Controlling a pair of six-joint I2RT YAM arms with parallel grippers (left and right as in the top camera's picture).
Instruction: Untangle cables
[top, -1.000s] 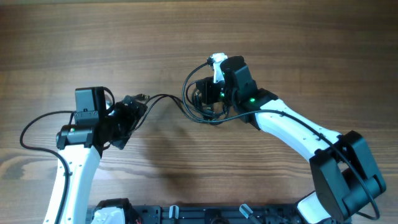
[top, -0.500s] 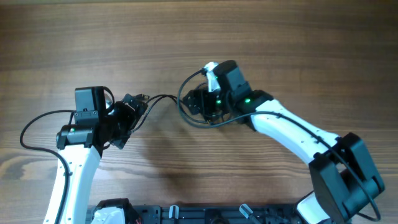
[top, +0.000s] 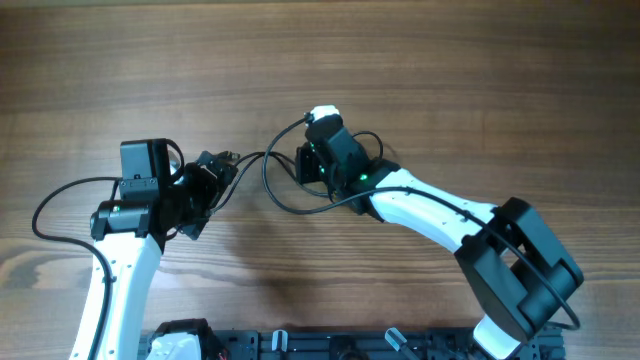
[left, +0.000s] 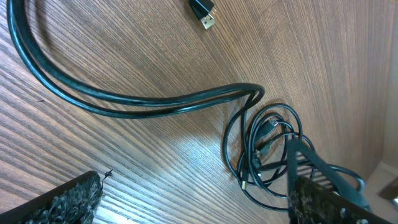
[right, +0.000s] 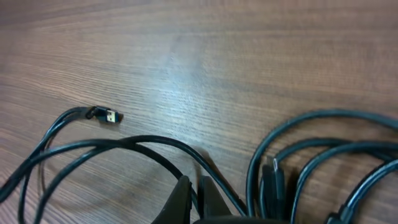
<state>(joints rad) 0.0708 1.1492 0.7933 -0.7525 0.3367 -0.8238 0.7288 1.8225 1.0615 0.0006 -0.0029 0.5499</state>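
Far half of table (top: 450, 60) is bare wood, a clear run across it. Near middle strip between the arms is also bare. The gap between left gripper (top: 220, 167) and right gripper (top: 305, 166) is crossed by cables (top: 272, 190), with a loose loop sagging to the near side. Right arm (top: 430, 210) bars the near-right diagonal. Left arm (top: 125, 260) and its base wire (top: 45, 210) fill near-left.

Cables (top: 267, 188): thin, black, flat on worktop near centre, well off every edge. Loose loops, one small tangled coil (left: 267, 152). Metal-tipped plug (right: 107, 116) lies free.
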